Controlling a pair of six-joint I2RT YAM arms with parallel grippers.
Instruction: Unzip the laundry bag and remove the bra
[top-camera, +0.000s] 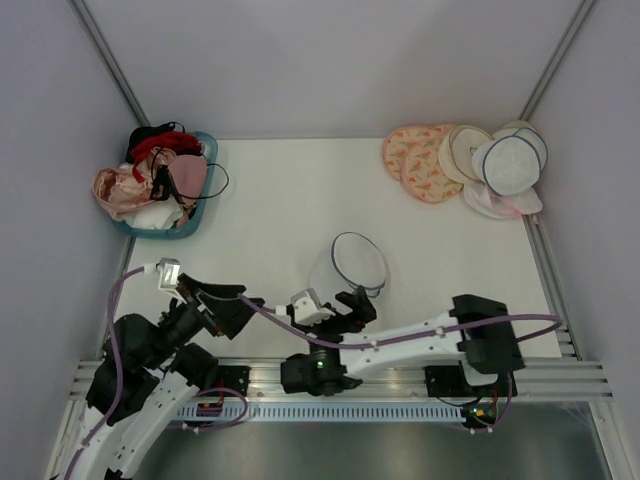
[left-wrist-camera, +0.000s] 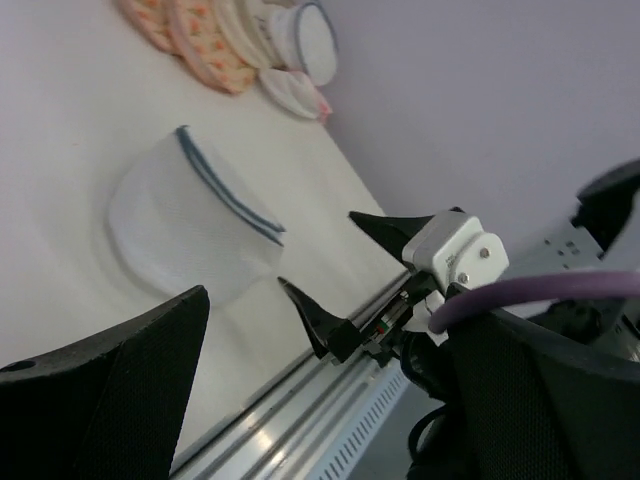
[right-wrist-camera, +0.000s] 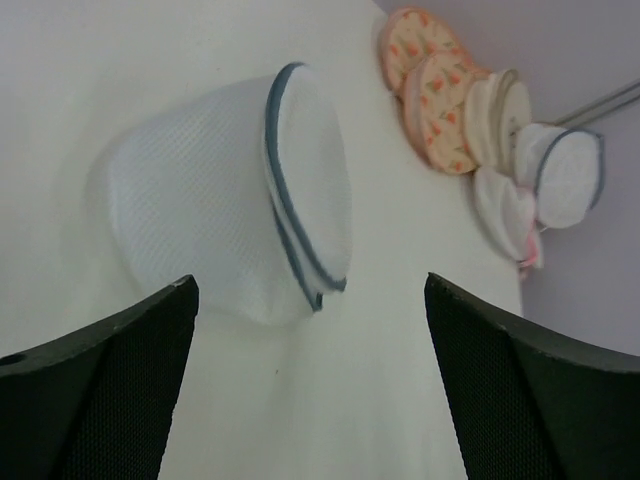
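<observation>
The laundry bag (top-camera: 352, 264) is a white mesh dome with navy zipper trim, lying on its side near the table's front middle. Its round lid faces back right and the zip line looks shut. No bra shows; the mesh hides what is inside. My right gripper (top-camera: 358, 302) is open and empty just in front of the bag, apart from it. In the right wrist view the bag (right-wrist-camera: 215, 200) lies beyond the open gripper (right-wrist-camera: 310, 385). My left gripper (top-camera: 240, 303) is open and empty to the left of the bag. The left wrist view shows the bag (left-wrist-camera: 185, 230) and the right gripper (left-wrist-camera: 335, 265).
A teal basket (top-camera: 192, 226) with several pink, red and black garments stands at the back left. A pile of round bags lies at the back right: peach patterned ones (top-camera: 418, 160), cream ones (top-camera: 462, 152) and a white navy-trimmed one (top-camera: 508, 165). A metal rail (top-camera: 400, 385) runs along the front edge.
</observation>
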